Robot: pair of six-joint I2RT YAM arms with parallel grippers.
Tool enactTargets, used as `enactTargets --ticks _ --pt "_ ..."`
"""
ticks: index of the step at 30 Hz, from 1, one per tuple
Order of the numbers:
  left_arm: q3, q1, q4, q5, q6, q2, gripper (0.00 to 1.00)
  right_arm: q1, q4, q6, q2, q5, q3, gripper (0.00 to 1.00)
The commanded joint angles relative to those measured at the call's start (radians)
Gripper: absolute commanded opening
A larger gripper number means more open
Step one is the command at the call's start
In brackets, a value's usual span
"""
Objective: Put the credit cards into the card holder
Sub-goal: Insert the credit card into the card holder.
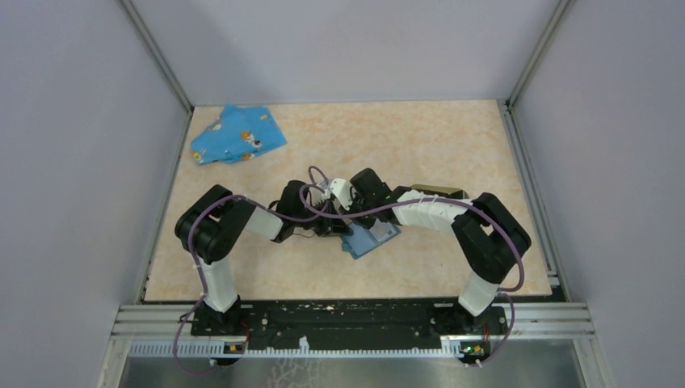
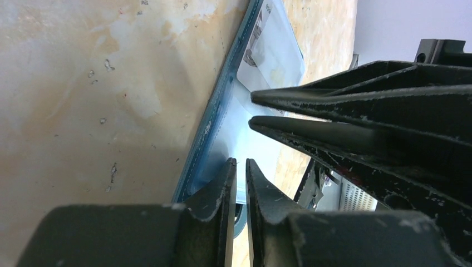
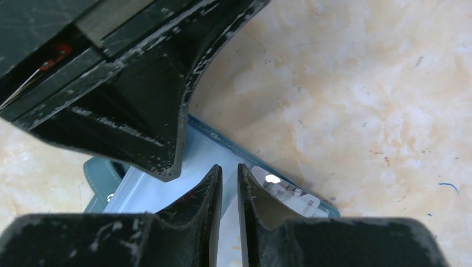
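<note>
A flat blue case (image 1: 373, 239) with clear sleeves lies open at the table's middle; it also shows in the left wrist view (image 2: 222, 111) and the right wrist view (image 3: 167, 183). One card (image 3: 289, 196) sits inside a sleeve and shows in the left wrist view too (image 2: 261, 47). My left gripper (image 2: 241, 162) is over the case's edge, its jaws almost together. My right gripper (image 3: 229, 167) is down on the case, its jaws slightly open at a clear sleeve. Both meet above the case in the top view, left gripper (image 1: 327, 220), right gripper (image 1: 357, 212). The tan-rimmed card holder (image 1: 440, 192) is partly hidden behind my right arm.
A blue patterned cloth (image 1: 238, 135) lies at the far left of the table. Grey walls close off the table at the back and sides. My two forearms cross the table's middle, close together.
</note>
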Motion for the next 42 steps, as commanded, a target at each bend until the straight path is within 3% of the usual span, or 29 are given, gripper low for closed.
enactTargets --ticks 1,7,15,21,29,33,36,42 --pt "-0.011 -0.007 -0.033 0.009 0.029 0.022 0.18 0.007 0.092 0.055 0.006 0.109 0.031 0.18" --pt "-0.009 -0.007 -0.026 0.011 0.025 0.031 0.18 0.002 0.127 0.104 0.041 0.115 0.059 0.23" --pt "-0.011 -0.009 -0.024 0.012 0.028 0.033 0.18 0.002 0.020 0.041 0.110 0.164 0.111 0.36" --pt "-0.006 -0.009 -0.032 0.016 0.034 0.037 0.18 -0.017 -0.062 -0.014 0.081 0.165 0.115 0.33" --pt "0.002 -0.009 -0.035 0.018 0.036 0.042 0.18 -0.076 -0.164 -0.065 0.040 0.064 0.116 0.21" --pt "0.002 -0.009 -0.042 0.015 0.039 0.035 0.18 -0.085 -0.187 -0.080 0.032 0.038 0.123 0.19" --pt "0.004 -0.009 -0.046 0.015 0.039 0.033 0.18 -0.091 -0.201 -0.085 0.017 -0.008 0.126 0.20" --pt "0.016 -0.014 -0.049 0.033 0.054 0.007 0.19 -0.169 -0.246 -0.096 -0.037 -0.312 0.135 0.33"
